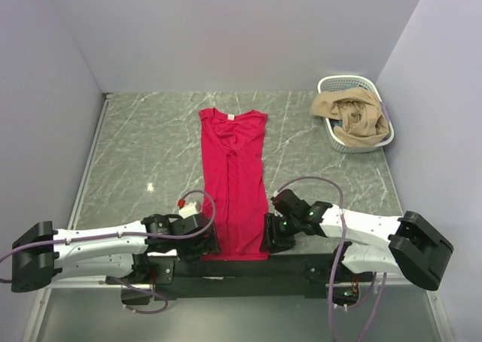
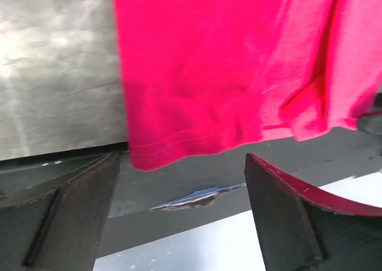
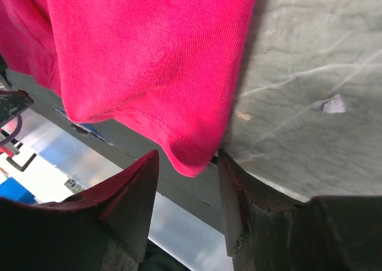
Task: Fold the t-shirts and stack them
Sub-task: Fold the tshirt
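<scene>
**Left wrist and right wrist views: both grippers at the near hem of the red t-shirt (image 2: 227, 68)**

Left wrist view: the dark fingers (image 2: 77, 211) of the left gripper (image 2: 180, 163) stand wide apart and hold nothing. The left corner of the hem hangs just beyond the fingertips, nearer the finger on the left of that view, with a clear gap to the other finger.

Right wrist view: the fingers (image 3: 128, 202) of the right gripper (image 3: 188, 157) stand about half apart. The rounded right corner of the hem dips down between their tips. The cloth is not pinched; whether it brushes the finger beside the marble surface cannot be told.

Top external view: the t-shirt lies as a long narrow strip, folded lengthwise, down the middle of the table (image 1: 151, 146). Its neck, with a small white label (image 1: 231, 117), points to the far edge, and its hem reaches the near edge. The two grippers sit at the two hem corners, the arms reaching in from either side. A white lattice basket (image 1: 331, 86) stands in the far right corner of the table, with crumpled tan cloth (image 1: 350, 116) heaped in it and spilling over its rim.
</scene>
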Robot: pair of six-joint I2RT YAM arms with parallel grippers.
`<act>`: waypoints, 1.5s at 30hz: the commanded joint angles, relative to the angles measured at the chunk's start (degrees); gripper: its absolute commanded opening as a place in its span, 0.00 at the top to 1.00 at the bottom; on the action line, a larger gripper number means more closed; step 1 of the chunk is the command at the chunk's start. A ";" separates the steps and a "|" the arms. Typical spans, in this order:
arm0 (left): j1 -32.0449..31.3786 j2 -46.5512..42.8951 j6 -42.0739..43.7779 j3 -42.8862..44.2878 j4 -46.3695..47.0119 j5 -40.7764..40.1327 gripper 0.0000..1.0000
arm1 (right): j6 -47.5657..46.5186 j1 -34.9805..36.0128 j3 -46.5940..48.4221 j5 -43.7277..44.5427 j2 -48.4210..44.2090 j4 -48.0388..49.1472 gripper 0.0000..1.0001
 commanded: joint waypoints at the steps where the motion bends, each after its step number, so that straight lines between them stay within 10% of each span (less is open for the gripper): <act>1: -0.64 0.97 -1.51 -1.50 4.69 -1.65 0.12 | 0.17 0.50 -1.27 0.56 1.53 2.65 0.52; 8: -1.70 -1.58 -2.92 -2.91 4.70 -0.94 0.40 | -0.27 0.50 -1.88 -0.15 0.22 2.12 0.98; 13: -3.01 -2.99 -3.53 -2.38 2.07 -0.41 0.73 | 0.34 0.59 -1.35 1.69 -4.35 -4.53 1.00; 20: -4.60 -4.40 -3.80 -1.59 -2.24 -1.30 0.94 | 3.42 0.85 0.58 10.31 -12.70 -18.53 1.00; 32: -6.79 -0.27 -1.52 5.52 -1.54 -0.33 0.88 | 3.34 7.69 1.37 2.22 -11.75 -13.96 1.00; 45: -8.38 2.98 -1.16 21.86 -13.04 -11.30 0.85 | -3.16 8.85 19.03 19.09 -9.81 -24.24 1.00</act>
